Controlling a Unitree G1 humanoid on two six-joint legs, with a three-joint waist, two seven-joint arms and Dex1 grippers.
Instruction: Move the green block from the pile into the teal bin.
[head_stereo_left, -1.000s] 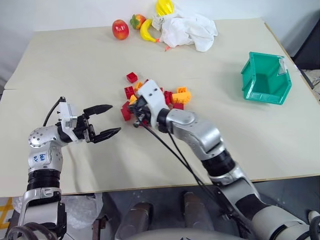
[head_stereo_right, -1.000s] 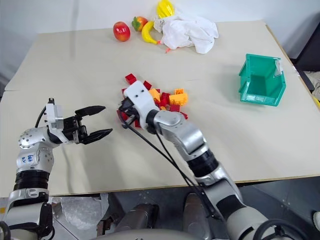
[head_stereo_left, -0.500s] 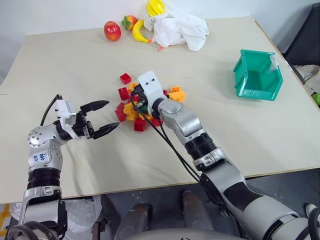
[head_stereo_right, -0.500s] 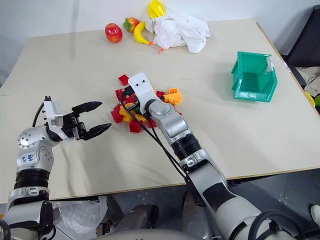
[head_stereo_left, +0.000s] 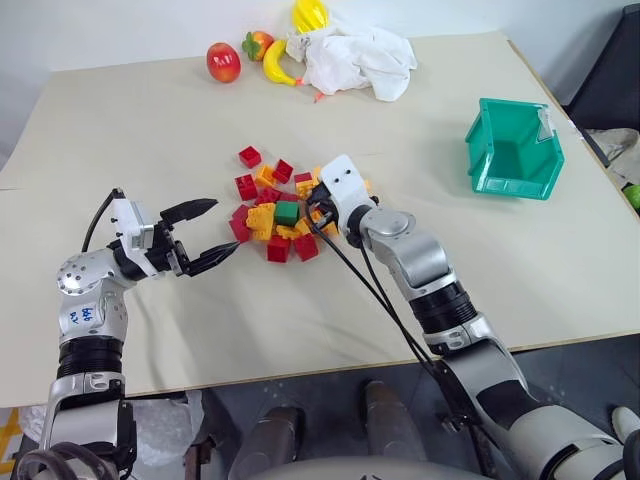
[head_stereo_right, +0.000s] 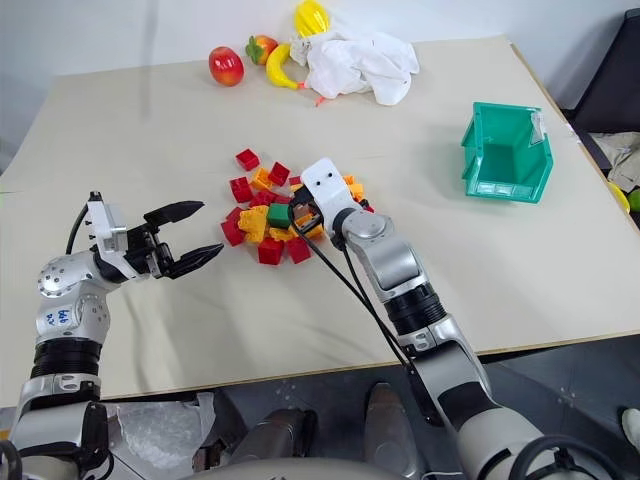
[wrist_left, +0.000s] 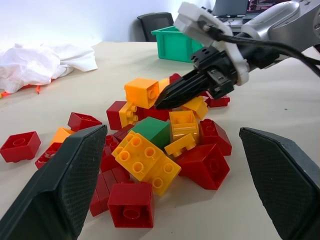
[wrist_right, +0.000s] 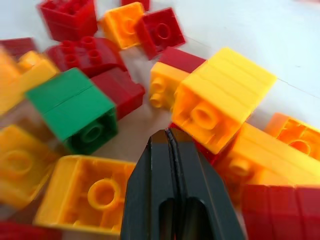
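Left hand (head_stereo_left: 218, 232) hovers released near the front left edge of the surface (head_stereo_left: 150, 130), its two black fingers spread wide and pointing at the pile (head_stereo_left: 285, 215) just beyond them. A small white label on that arm carries handwriting too small to read. Right hand (wrist_left: 162, 102) is clenched, fingers pressed together and grasping nothing, its tip poised over the pile's right side among the yellow-orange bricks (wrist_right: 222, 102).

Within the pile, near the middle of the surface, the green block (head_stereo_left: 287, 212) lies on top, ringed by red bricks (wrist_left: 131, 202) and yellow-orange ones that touch it on several sides; the right hand's tip is just beside it, not touching. A few red bricks sit loose on the far left side of the heap.

Well apart, toward the right edge, stands the teal bin (head_stereo_left: 517, 150), upright. Along the far edge lie a red apple (head_stereo_left: 224, 62), a banana (head_stereo_left: 275, 63), other fruit, and a crumpled white cloth (head_stereo_left: 360, 60).
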